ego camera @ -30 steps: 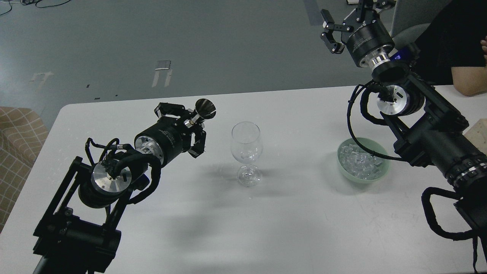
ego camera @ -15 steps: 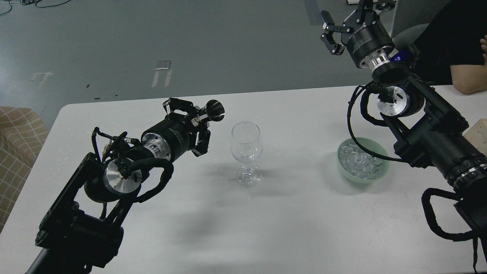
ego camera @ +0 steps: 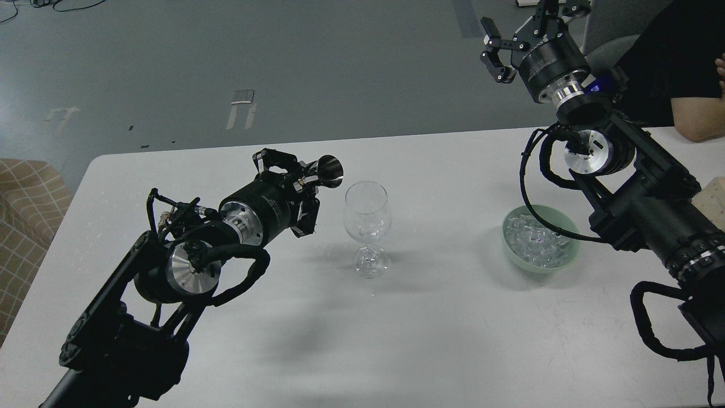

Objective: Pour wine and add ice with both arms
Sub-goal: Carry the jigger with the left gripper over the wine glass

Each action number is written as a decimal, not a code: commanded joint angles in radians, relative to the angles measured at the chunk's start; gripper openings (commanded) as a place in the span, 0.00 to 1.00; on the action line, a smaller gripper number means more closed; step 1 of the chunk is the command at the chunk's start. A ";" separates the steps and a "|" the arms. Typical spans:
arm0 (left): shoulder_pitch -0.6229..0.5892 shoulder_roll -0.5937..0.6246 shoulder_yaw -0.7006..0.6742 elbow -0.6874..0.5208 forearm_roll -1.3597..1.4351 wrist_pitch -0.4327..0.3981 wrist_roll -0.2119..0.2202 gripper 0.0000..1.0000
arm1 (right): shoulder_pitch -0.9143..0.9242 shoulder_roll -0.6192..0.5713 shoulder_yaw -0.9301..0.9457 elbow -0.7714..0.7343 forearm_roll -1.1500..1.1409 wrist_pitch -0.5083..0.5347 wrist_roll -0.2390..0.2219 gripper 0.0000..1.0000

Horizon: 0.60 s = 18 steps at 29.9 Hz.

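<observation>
A clear stemmed wine glass (ego camera: 367, 226) stands upright near the middle of the white table (ego camera: 396, 340). My left gripper (ego camera: 303, 181) is shut on a small silver jigger cup (ego camera: 327, 171), held tilted on its side with its mouth just left of the glass rim. A pale green bowl (ego camera: 571, 258) holds the ice (ego camera: 535, 241), several small clear cubes, to the right of the glass. My right gripper (ego camera: 524, 22) is open and empty, raised high beyond the table's far edge, well above and behind the bowl.
A person's arm in a black sleeve (ego camera: 699, 122) rests at the table's far right corner. A pale block (ego camera: 715, 195) sits at the right edge. A checked chair (ego camera: 28, 215) stands left of the table.
My left arm has carried the jigger to the right and a little down, bringing it close to the glass rim. The right gripper has shifted slightly right and down.
</observation>
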 commanded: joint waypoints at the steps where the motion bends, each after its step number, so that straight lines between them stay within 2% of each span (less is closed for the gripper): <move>1: 0.000 0.006 0.023 0.003 0.032 -0.004 0.000 0.00 | -0.001 0.000 0.000 0.002 -0.001 0.000 0.001 1.00; 18: 0.000 0.013 0.029 0.007 0.127 -0.002 0.000 0.00 | -0.009 0.001 0.000 0.002 0.001 0.001 0.001 1.00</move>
